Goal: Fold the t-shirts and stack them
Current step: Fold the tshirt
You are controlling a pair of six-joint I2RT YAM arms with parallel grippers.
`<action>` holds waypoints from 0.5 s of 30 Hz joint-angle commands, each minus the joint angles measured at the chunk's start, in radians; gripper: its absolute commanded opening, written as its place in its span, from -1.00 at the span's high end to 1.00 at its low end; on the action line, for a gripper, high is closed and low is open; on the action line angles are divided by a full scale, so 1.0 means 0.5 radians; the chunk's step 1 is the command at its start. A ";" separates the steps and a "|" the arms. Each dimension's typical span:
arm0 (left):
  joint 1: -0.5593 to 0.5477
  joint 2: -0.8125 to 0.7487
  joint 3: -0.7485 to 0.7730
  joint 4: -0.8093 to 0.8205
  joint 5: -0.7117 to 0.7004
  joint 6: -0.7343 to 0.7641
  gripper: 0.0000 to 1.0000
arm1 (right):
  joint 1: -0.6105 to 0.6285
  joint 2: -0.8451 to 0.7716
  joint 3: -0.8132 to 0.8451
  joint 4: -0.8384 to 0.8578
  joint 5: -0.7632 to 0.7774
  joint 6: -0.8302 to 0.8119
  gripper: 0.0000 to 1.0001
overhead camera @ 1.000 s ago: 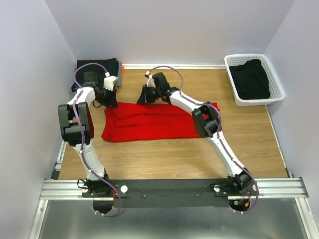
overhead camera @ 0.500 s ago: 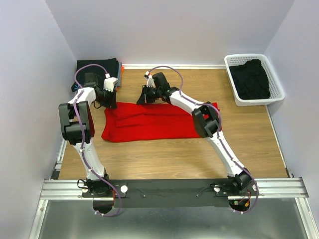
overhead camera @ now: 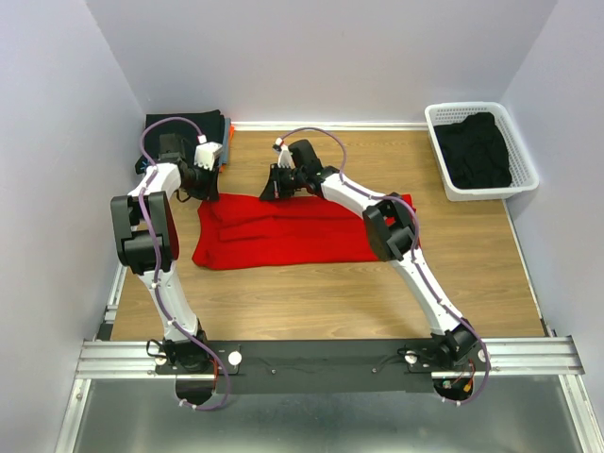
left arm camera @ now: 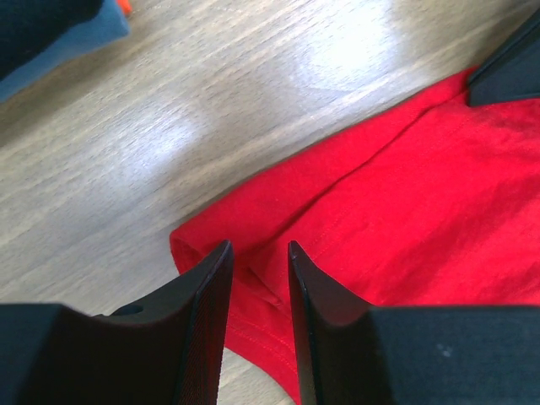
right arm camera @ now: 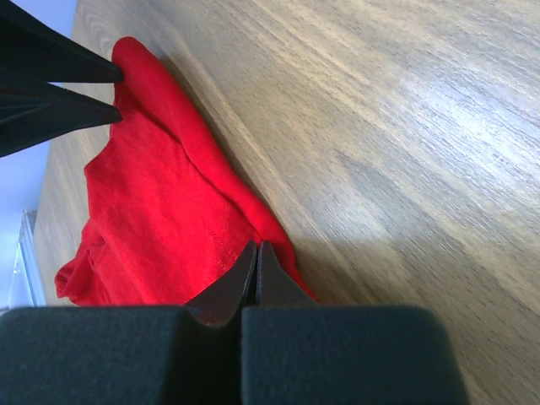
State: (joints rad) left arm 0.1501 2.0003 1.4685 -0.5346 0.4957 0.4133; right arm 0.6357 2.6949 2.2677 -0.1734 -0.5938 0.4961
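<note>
A bright red t-shirt point(overhead camera: 283, 231) lies folded into a long band across the middle of the table. My left gripper point(overhead camera: 209, 193) is at its far left corner. In the left wrist view its jaws point(left arm camera: 260, 253) stand open astride the corner fold of the red t-shirt point(left arm camera: 422, 194). My right gripper point(overhead camera: 267, 192) is at the shirt's far edge, a little to the right. In the right wrist view it point(right arm camera: 256, 246) is shut, tips pinched on the hem of the red t-shirt point(right arm camera: 160, 202). A folded black t-shirt point(overhead camera: 184, 127) lies at the back left.
A white lattice basket point(overhead camera: 444, 111) at the back right holds a crumpled black t-shirt point(overhead camera: 477, 151). Walls close in the table on three sides. The back-left stack point(left arm camera: 51, 25) shows a blue-grey layer and lies close behind my left gripper.
My right gripper has closed its jaws on the red shirt's far edge. Both arms have stayed almost in place.
</note>
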 commanded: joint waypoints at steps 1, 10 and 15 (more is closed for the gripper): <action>0.000 0.046 0.039 0.020 -0.059 -0.007 0.19 | 0.026 -0.082 -0.029 -0.021 -0.058 -0.038 0.99; 0.000 0.068 0.027 -0.023 -0.019 0.017 0.23 | 0.026 -0.091 -0.016 -0.018 -0.070 -0.032 0.99; -0.003 0.046 0.017 -0.026 0.018 0.023 0.37 | 0.029 -0.104 -0.016 -0.015 -0.080 -0.029 0.99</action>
State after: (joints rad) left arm 0.1501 2.0266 1.4689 -0.5339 0.4839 0.4149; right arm 0.6357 2.6946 2.2669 -0.1730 -0.6025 0.4957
